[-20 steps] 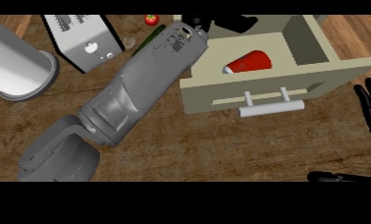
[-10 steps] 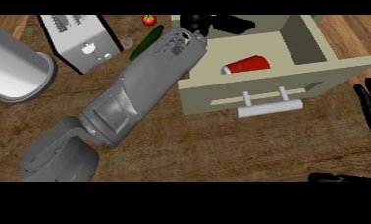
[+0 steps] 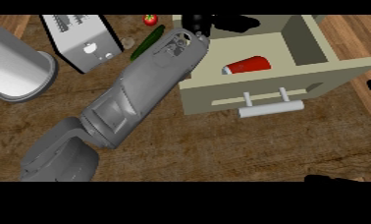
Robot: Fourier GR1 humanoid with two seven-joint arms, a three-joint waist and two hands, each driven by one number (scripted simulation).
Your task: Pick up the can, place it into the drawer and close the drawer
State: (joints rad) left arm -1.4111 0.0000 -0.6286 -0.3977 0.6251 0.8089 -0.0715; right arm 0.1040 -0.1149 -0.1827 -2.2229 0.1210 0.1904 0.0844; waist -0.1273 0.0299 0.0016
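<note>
Head view: can (image 3: 246, 65) lies in drawer (image 3: 217, 93) (left hand (image 3: 233, 22) at rim).

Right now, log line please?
red cylindrical can: on its side in open beige drawer | black left hand: at drawer's back, off can

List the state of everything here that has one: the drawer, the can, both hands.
drawer: open
can: lying on its side inside the drawer
left hand: at the drawer's back edge, apart from the can
right hand: barely showing at the lower right edge, state unclear
</note>
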